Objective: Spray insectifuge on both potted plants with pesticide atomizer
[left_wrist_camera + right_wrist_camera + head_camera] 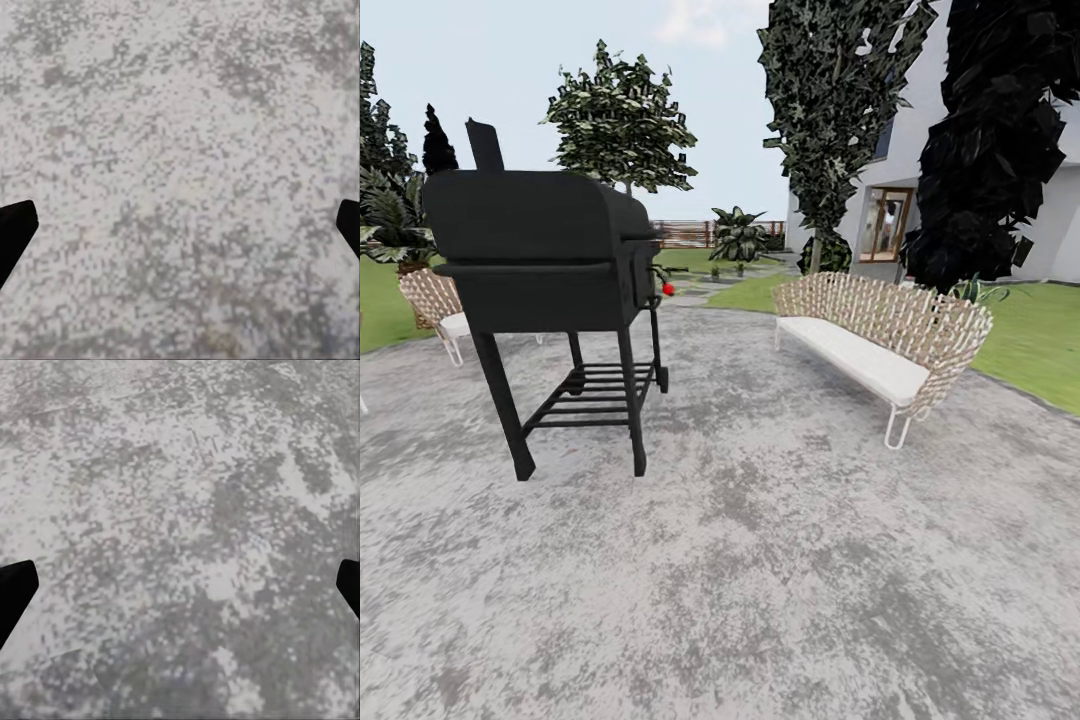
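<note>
I stand on a grey mottled patio, with the garden lawn beyond it. A small dark object with a red tip sits at the right side of the black grill; it looks like the pesticide atomizer, but it is too small to be sure. Two tiny potted plants show far off by the path, under a big leafy bush. My left gripper is open over bare paving, its dark fingertips wide apart. My right gripper is open over paving too.
The grill stands on four legs at the left, close ahead. A wicker bench with a white cushion stands at the right, and a wicker chair sits behind the grill. Trees, a wooden fence and a white house lie beyond.
</note>
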Tool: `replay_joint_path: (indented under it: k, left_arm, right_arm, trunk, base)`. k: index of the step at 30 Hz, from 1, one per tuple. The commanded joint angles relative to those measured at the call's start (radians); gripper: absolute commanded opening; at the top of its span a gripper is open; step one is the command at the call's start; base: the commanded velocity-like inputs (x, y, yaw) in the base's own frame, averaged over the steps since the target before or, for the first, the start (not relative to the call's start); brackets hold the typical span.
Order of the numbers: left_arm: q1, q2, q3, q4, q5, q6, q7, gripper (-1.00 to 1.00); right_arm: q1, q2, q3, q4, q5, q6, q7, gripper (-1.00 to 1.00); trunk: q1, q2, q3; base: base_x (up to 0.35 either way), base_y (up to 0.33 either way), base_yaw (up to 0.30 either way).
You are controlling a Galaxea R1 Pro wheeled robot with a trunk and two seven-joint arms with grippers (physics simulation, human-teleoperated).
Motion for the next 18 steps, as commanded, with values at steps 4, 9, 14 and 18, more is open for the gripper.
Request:
replay_joint_path:
  k: [4,9,14,18]
  left_arm:
    - [0.000,0.000,0.000,0.001,0.003,-0.003,-0.001,1.00]
    - [0.000,0.000,0.000,0.001,0.003,-0.003,0.000,1.00]
    - [0.000,0.001,0.000,0.001,0.003,-0.003,0.000,1.00]
    - [0.000,0.000,0.000,0.001,0.003,-0.003,-0.001,1.00]
  right_arm:
    - [-0.001,0.001,-0.005,0.004,-0.001,-0.004,-0.002,1.00]
    - [-0.001,0.000,-0.005,0.004,-0.001,-0.004,-0.005,1.00]
    - [-0.001,-0.001,-0.007,0.003,-0.002,-0.031,-0.006,1.00]
    - [-0.005,-0.011,-0.011,-0.039,-0.005,-0.054,-0.007,1.00]
  trunk:
    - [0.000,0.000,-0.001]
    - [0.000,0.000,-0.001]
    - [0.000,0.000,-0.001]
    - [0.000,0.000,-0.001]
  base:
    - [0.244,-0.234,0.000]
    - [0.252,-0.233,0.000]
    - [0.253,-0.233,0.000]
    - [0.253,-0.233,0.000]
